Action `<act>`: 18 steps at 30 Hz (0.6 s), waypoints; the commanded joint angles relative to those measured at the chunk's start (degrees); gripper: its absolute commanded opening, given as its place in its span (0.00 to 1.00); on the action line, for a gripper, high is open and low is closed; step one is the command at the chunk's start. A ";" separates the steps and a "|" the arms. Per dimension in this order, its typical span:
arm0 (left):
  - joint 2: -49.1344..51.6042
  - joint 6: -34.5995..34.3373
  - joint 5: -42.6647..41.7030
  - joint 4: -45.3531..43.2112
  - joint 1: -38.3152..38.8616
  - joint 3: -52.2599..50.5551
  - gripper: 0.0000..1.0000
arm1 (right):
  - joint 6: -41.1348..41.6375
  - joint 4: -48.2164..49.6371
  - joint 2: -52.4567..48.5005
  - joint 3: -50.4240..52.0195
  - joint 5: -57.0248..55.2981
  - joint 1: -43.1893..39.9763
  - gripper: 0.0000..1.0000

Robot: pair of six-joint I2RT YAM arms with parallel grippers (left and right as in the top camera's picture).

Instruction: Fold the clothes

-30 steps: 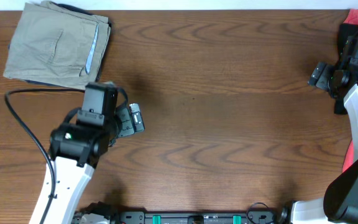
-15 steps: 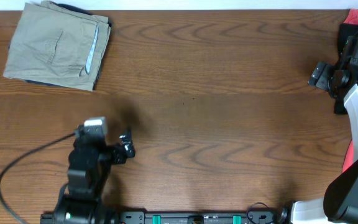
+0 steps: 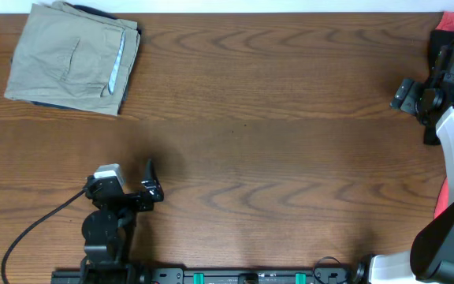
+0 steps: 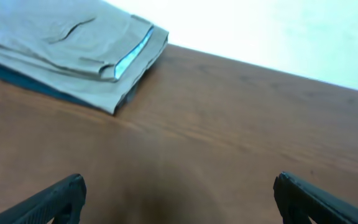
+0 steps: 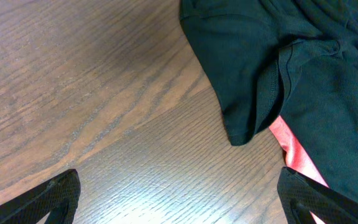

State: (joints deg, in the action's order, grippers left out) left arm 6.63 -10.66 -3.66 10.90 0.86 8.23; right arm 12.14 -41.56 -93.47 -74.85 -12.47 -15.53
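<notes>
Table [image 3: 274,158], brown wood, mostly bare. Shorts [image 3: 69,59] lie at the far left corner as a flat khaki packet on top of a navy garment [image 4: 17,78] that peeks out beneath.

Handling, by my guess: light, soft cotton that is limp and not slippery. The thick waistband seam offers the surest hold, pinched at a corner. A grab at the middle would likely bunch the layers.

Packet is nearly square and skewed a little. The edge with pale lining faces right and runs far to near, so the long axis looks roughly left to right.

Black garment [image 5: 278,62] over red cloth [image 5: 297,152] at the far right.

Left claw [image 3: 153,183] is near left, well apart from the shorts, fingers spread wide, holding nothing. Right claw [image 3: 404,95] is far right, also wide apart and bare.
</notes>
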 commanded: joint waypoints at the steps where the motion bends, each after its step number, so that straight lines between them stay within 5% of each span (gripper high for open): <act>1: -2.21 0.59 -2.80 -3.34 -0.70 -2.27 0.98 | -0.20 -0.02 0.57 -0.33 -0.61 -0.48 0.99; 18: -6.56 2.10 -1.86 -8.94 -2.12 -8.02 0.98 | -0.20 -0.02 0.57 -0.33 -0.61 -0.48 0.99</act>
State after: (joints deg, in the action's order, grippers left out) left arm 0.62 -10.20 -5.80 1.28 -0.93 1.30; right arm 12.12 -41.56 -93.47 -74.85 -12.47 -15.53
